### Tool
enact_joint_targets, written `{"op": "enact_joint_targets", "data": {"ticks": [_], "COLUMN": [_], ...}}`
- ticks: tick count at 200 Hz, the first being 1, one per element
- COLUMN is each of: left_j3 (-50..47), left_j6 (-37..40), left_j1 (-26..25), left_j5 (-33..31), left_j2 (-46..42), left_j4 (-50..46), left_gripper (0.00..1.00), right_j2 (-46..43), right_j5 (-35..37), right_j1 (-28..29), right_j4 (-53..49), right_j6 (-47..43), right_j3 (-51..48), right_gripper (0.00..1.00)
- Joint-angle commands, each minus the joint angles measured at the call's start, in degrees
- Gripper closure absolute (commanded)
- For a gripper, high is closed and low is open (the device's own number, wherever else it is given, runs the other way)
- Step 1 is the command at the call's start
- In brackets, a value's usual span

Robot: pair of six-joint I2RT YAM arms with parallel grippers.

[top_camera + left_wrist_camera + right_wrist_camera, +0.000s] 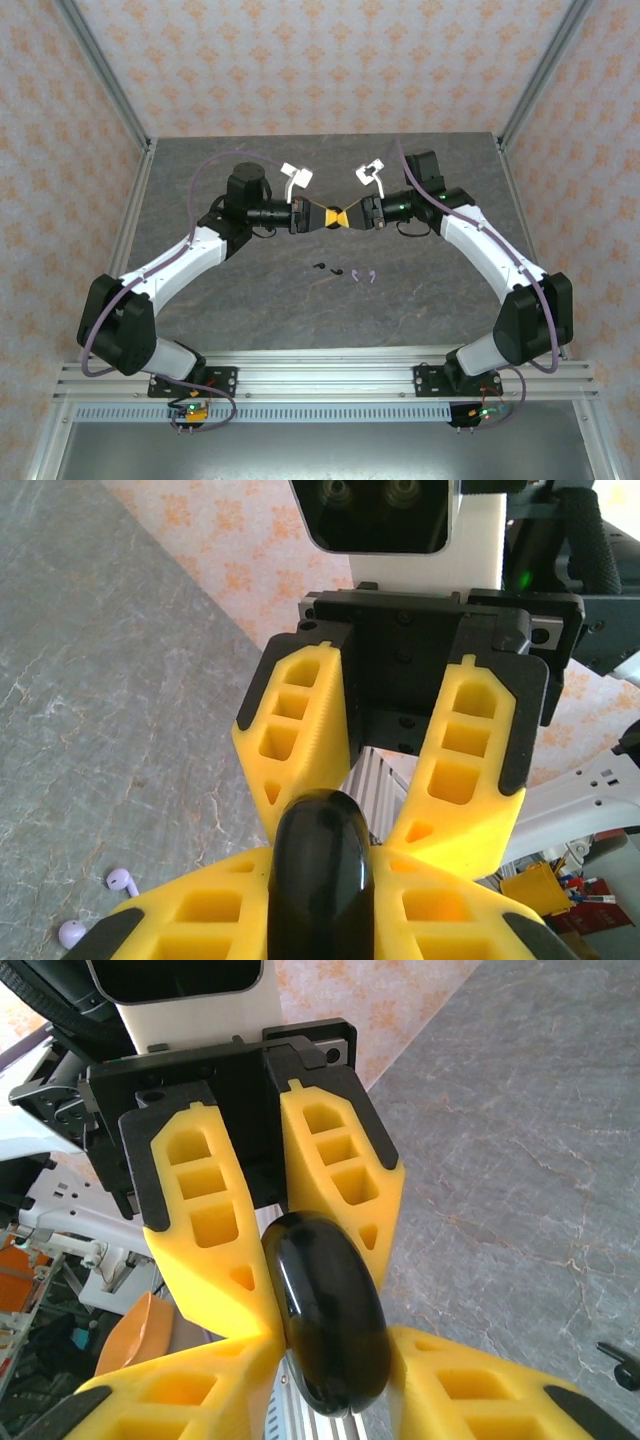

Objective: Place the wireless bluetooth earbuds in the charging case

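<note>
Top external: black earbuds [317,266] and a lavender pair [357,274]

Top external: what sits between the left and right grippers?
A black charging case, pinched from both sides by the left gripper and right gripper; clearest in both wrist views.

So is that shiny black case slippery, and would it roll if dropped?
Probably slippery: the black case looks glossy and smooth, pinched between the left gripper and right gripper. It looks rounded, so it may roll on the table. Likely rigid; it shows no denting.
</note>
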Motion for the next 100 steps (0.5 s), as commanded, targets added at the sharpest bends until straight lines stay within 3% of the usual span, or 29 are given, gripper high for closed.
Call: {"op": "enact_joint_targets", "data": {"ticks": [1, 43, 100], "left_j3": [2.7, 2.9, 2.1], "left_j6": [-0.5, 1.2, 2.8], "left_j1": [-1.8, -1.8, -1.8], "left_j5": [0.7, -0.5, -0.9], "left_j2": [-0.8, -0.8, -1.0], "left_j4": [3.3, 0.3, -1.6], "left_gripper": [0.83, 0.79, 0.67], "right_j2": [1.0, -1.8, -3.7], "right_j5": [-4.8, 1.6, 4.8], "right_j1": [1.5, 0.7, -1.3], "right_j4": [-2.0, 7.0, 11.5], "right_j6": [-3.4, 5.1, 10.2], "right_j3": [2.4, -0.7, -2.9], "right_gripper": [0.66, 0.78, 0.78]}}
